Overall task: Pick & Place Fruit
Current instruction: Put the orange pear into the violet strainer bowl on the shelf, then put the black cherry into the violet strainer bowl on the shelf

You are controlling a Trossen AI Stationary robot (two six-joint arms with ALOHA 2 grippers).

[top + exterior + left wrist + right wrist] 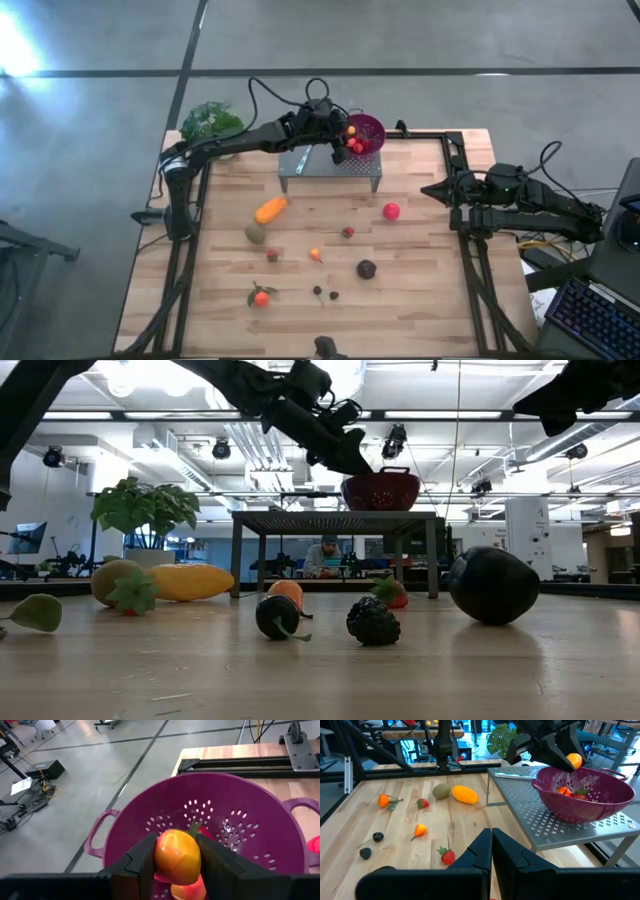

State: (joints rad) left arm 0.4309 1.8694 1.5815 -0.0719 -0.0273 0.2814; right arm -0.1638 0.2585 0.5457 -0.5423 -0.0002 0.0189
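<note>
- Fruit: one small yellow-orange piece (177, 856) is clamped between the left gripper (345, 133) fingers, held over the purple colander (370, 130) at the upper middle of the high view.
- The colander stands on a grey perforated stand (330, 166). At least two or three red and orange pieces (570, 792) already lie inside it, so the job looks partly done; an exact count is not possible.
- My guess is that the step in hand is the drop: the piece hangs over the bowl's open mouth, not yet let go.
- Left on the table (420, 300), in the high view:
  - the long orange fruit (270, 209) and the olive one (255, 233), close together at centre left;
  - the red ball (391, 211) at centre right, with a small red piece (347, 232) to its lower left;
  - the dark purple ball (366, 269) lower centre;
  - a small red piece (271, 255) and a small orange piece (316, 254) in the middle;
  - an orange fruit with leaves (261, 296) lower left, and two tiny dark berries (326, 293) beside it.
- So about ten pieces are still out, well spread; most of the work remains.
- Right gripper (491, 839): parked at the right edge of the table, fingers pressed together on nothing.
- Surface: pale wooden planks inside a black frame; a leafy plant (210, 120) sits at the upper left corner.
- Room: grey concrete floor with dark lines, a keyboard (597, 318) at lower right. The low view shows a workshop with ceiling ducts and a person (325, 556) seated far behind the stand.
</note>
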